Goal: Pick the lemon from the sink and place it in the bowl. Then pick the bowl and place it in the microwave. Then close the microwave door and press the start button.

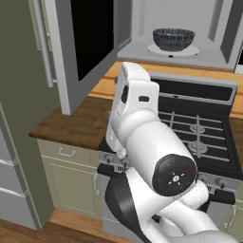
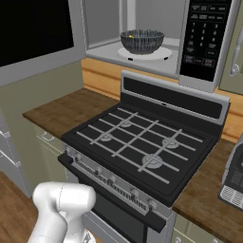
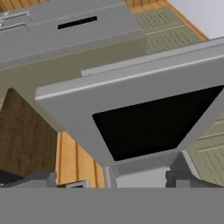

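The bowl [image 1: 173, 39] sits on the white turntable [image 1: 189, 50] inside the microwave [image 2: 156, 16], near the middle of the cavity floor. A speck of yellow, the lemon [image 2: 130, 36], peeks over the bowl's rim in the right base view, so the fruit lies inside it.

The door [image 1: 83, 45] stands wide open, swung out to the left over the wooden counter [image 1: 78, 121], its black window facing the cavity and its long bar handle [image 1: 43, 42] on the outer side. The black control panel [image 2: 205, 35] sits at the right end of the microwave.

Below it is the stove [image 2: 142, 142], with its grates bare. The arm [image 1: 142, 137] rises in front of the stove's left edge, its upper links close to the door's lower corner.

In the hand view, the camera looks up at the door [image 3: 148, 118] from close by, the window large in frame. The fingertips themselves show just above the band at the bottom, at left and right, so I can tell they are spread.
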Available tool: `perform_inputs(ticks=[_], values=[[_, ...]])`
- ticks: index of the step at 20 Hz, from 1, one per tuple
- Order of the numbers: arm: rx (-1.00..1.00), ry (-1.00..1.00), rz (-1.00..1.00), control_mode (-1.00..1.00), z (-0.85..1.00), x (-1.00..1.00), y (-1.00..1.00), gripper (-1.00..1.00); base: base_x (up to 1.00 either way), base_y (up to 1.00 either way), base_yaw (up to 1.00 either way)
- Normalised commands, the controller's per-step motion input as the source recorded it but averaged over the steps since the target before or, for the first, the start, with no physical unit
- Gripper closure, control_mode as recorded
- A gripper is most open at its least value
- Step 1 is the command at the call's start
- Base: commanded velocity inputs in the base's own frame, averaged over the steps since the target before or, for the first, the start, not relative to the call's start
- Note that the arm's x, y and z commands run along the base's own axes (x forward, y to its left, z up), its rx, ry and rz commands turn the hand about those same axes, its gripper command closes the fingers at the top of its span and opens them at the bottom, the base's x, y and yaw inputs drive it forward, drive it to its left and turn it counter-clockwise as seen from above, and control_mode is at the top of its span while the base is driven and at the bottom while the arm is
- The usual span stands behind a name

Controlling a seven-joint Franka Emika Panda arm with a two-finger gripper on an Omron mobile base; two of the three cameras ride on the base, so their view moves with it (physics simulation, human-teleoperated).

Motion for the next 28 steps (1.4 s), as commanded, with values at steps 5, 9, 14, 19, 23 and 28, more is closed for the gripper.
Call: perform_inputs(ticks=[5, 9, 14, 19, 23, 28], values=[[0.0, 0.0, 0.0, -1.0, -0.4, 0.46, 0.49, -1.0, 0.0, 0.0, 0.0], [0.01, 0.0, 0.0, -1.0, -0.32, 0.07, 0.51, -1.0, 0.0, 0.0, 0.0], [0.03, 0.0, 0.0, -1.0, -0.3, 0.0, 0.5, -1.0, 0.0, 0.0, 0.0], [0.01, 0.0, 0.0, -1.0, -0.37, 0.14, 0.53, -1.0, 0.0, 0.0, 0.0], [0.0, 0.0, 0.0, -1.0, -0.37, 0.34, 0.66, -1.0, 0.0, 0.0, 0.0], [-0.02, 0.0, -0.08, -1.0, -0.22, 0.64, 0.57, -1.0, 0.0, 0.0, 0.0]])
